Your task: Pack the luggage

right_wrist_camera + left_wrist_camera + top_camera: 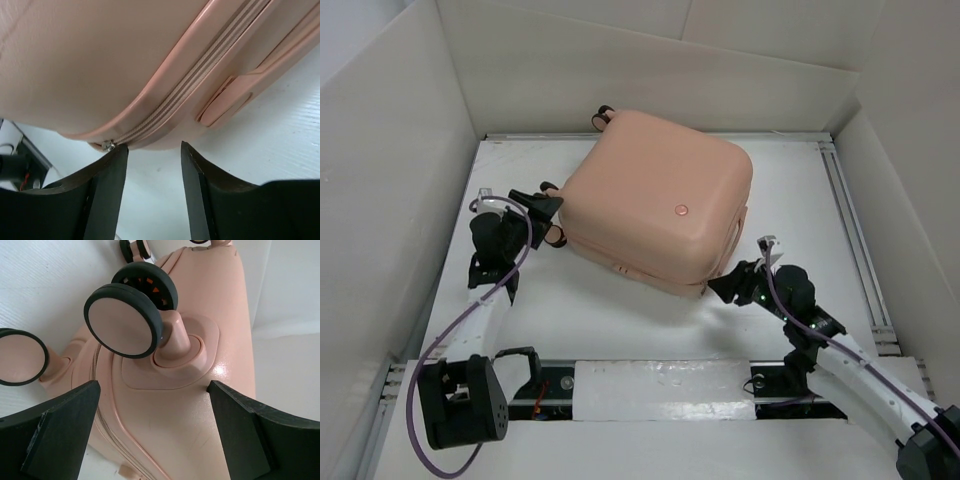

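Note:
The peach-pink luggage [660, 200] lies closed and flat on the white table, wheels to the left. My left gripper [542, 205] is open at its wheel end, jaws spread either side of the shell corner [165, 430] just below a black-rimmed wheel [122, 320]. My right gripper [728, 285] is open at the near right corner, right under the zip line [190, 85]. Its left fingertip [117, 155] sits by a small metal zip piece [107, 145]. The side handle [225, 102] shows to the right.
White walls [390, 180] close in the table on the left, back and right. A metal rail [850, 220] runs along the right side and a rail with the arm bases [650, 385] along the near edge. A purple cable [470, 320] loops by the left arm.

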